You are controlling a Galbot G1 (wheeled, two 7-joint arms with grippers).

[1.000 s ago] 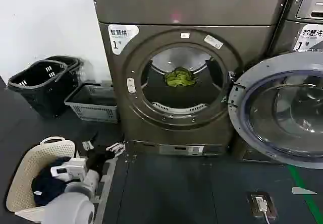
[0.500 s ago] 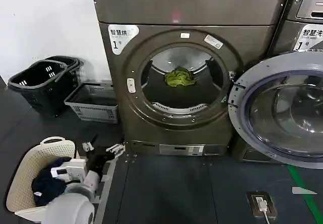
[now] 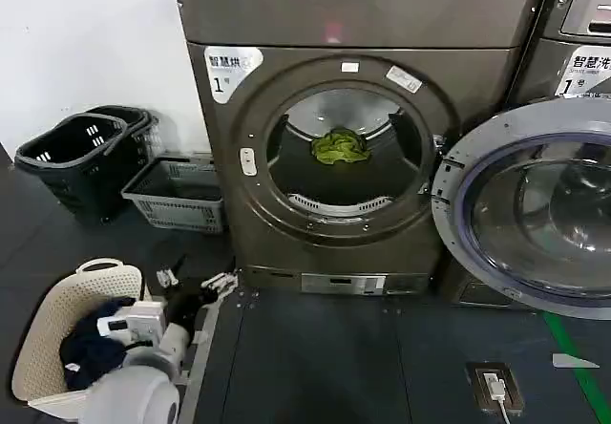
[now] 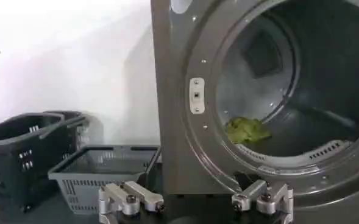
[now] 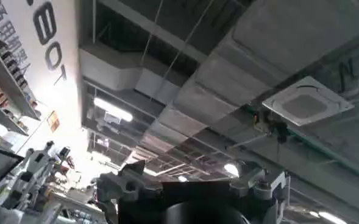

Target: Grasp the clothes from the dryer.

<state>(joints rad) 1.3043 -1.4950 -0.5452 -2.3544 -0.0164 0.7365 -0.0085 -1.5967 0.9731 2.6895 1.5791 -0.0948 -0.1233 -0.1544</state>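
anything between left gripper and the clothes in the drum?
Left wrist view: the open left gripper faces the clothes; between them sit just the dryer porthole's lower rim and bare drum floor.

The dryer [image 3: 353,128] is standing upright against the white wall, dark bronze-grey, wearing a white "1" sticker at its upper left corner; its round opening is gaping, the silver-rimmed glass door [image 3: 535,209] hanging swung out to the right; the clothes [image 3: 341,146], a small crumpled yellow-green bundle, are lying on the drum floor towards the back, near the centre.
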